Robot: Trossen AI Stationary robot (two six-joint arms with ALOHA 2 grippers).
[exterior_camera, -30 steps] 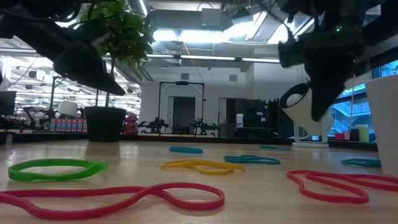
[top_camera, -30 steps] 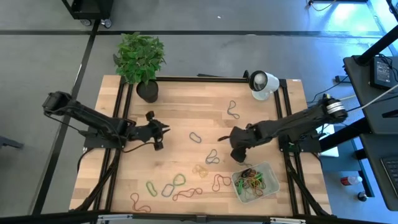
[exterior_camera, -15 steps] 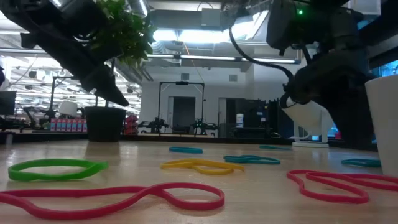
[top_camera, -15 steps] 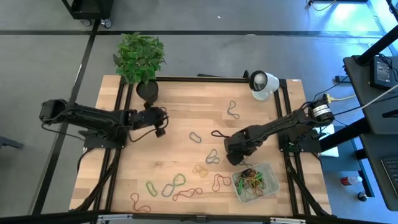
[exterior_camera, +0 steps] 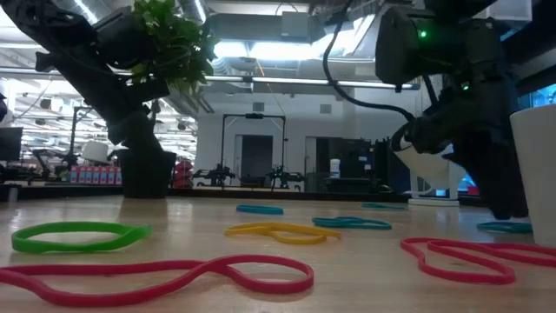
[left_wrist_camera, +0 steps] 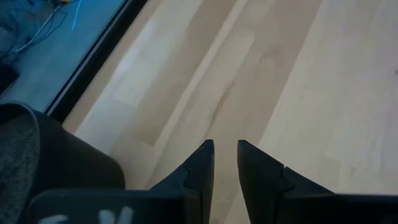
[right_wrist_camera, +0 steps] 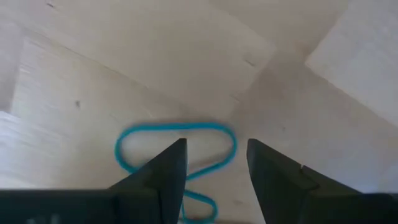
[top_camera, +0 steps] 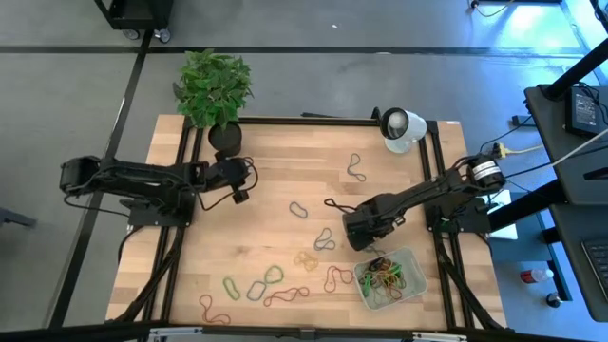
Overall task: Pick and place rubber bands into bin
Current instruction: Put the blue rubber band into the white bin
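Hovering over a teal rubber band with spread fingers, the right gripper sits low near the middle of the desk.
The band lies on the wood just ahead of the fingertips, untouched. At about 5 o'clock from that gripper, the bin holds a heap of coloured bands; more loose rubber bands lie scattered toward 7 o'clock. The left gripper waits near the plant pot, its fingers narrowly parted and holding nothing.
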